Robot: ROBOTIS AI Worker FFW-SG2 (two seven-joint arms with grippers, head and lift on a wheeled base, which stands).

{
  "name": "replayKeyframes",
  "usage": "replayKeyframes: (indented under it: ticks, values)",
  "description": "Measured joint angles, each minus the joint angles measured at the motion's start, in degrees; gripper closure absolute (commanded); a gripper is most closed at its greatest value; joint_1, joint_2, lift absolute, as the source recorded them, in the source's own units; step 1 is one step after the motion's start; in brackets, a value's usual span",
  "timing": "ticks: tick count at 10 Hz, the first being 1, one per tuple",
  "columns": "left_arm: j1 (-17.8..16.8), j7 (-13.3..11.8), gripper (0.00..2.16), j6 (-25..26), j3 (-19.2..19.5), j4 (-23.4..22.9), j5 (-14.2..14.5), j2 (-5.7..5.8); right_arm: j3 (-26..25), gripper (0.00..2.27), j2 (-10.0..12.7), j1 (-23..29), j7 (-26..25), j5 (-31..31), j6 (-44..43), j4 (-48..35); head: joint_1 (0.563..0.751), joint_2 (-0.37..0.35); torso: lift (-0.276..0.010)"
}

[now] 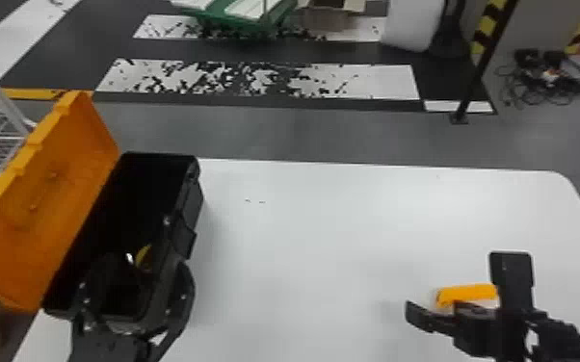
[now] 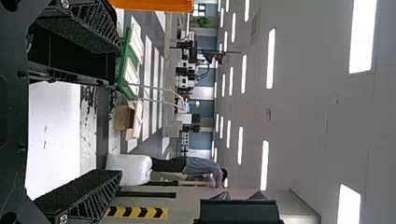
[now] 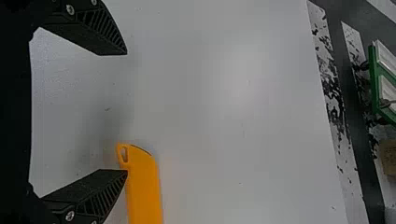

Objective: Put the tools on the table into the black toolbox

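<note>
The right gripper [image 3: 126, 112], its fingers spread, hangs over the near right part of the white tabletop [image 1: 327, 240]. The left gripper [image 2: 118, 111], also with fingers apart and nothing between them, is at the near end of the toolbox. Just past the right gripper's fingers lies a flat orange tool with a holed end [image 3: 144, 191], partly hidden behind the right-hand finger in the head view. The step in hand looks to be picking it up. The next move probably calls for a shift towards the right table edge, so that both fingers straddle the tool's body, then lowering and closing; as things stand, the right-hand finger could land on it.

A broad stretch of white surface separates the tool from the black plastic toolbox [image 1: 185, 192], which stands along the left edge with something yellow [image 1: 143, 255] inside. Its open orange lid [image 1: 48, 192] leans out past that edge, so an approach from the table's middle seems easiest, over the wall and around the left gripper. The far edge runs straight to a rounded right corner, with grey floor [image 1: 303, 135] beyond.
</note>
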Motion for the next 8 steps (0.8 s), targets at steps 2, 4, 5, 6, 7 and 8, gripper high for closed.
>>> replayKeyframes:
  ticks: [2, 4, 5, 6, 7, 8]
  values:
    - [0.0, 0.0, 0.07, 0.0, 0.0, 0.1, 0.1, 0.00, -0.3, 0.11, 0.0, -0.5, 0.0, -0.1, 0.2, 0.3, 0.695, 0.063, -0.039]
    - [0.0, 0.0, 0.07, 0.0, 0.0, 0.1, 0.2, 0.07, -0.5, 0.11, 0.0, -1.3, -0.2, 0.1, -0.3, 1.5, 0.695, 0.058, -0.039]
    - [-0.1, 0.0, 0.07, 0.0, 0.0, 0.1, 0.3, 0.22, -0.6, 0.11, 0.0, -1.8, -0.6, 0.2, -0.9, 2.2, 0.695, 0.056, -0.039]
    - [-0.1, 0.0, 0.07, 0.0, 0.0, 0.1, 0.4, 0.35, -0.6, 0.11, 0.0, -2.2, -1.1, 0.2, -1.7, 2.9, 0.695, 0.052, -0.039]
    - [-0.1, 0.0, 0.07, 0.0, 0.0, 0.1, 0.4, 0.44, -0.6, 0.11, 0.0, -2.6, -1.6, 0.0, -3.1, 3.6, 0.695, 0.049, -0.039]
    - [-0.1, 0.0, 0.07, 0.0, 0.0, 0.1, 0.5, 0.51, -0.6, 0.11, 0.0, -2.9, -1.8, -0.2, -4.4, 4.4, 0.695, 0.048, -0.039]
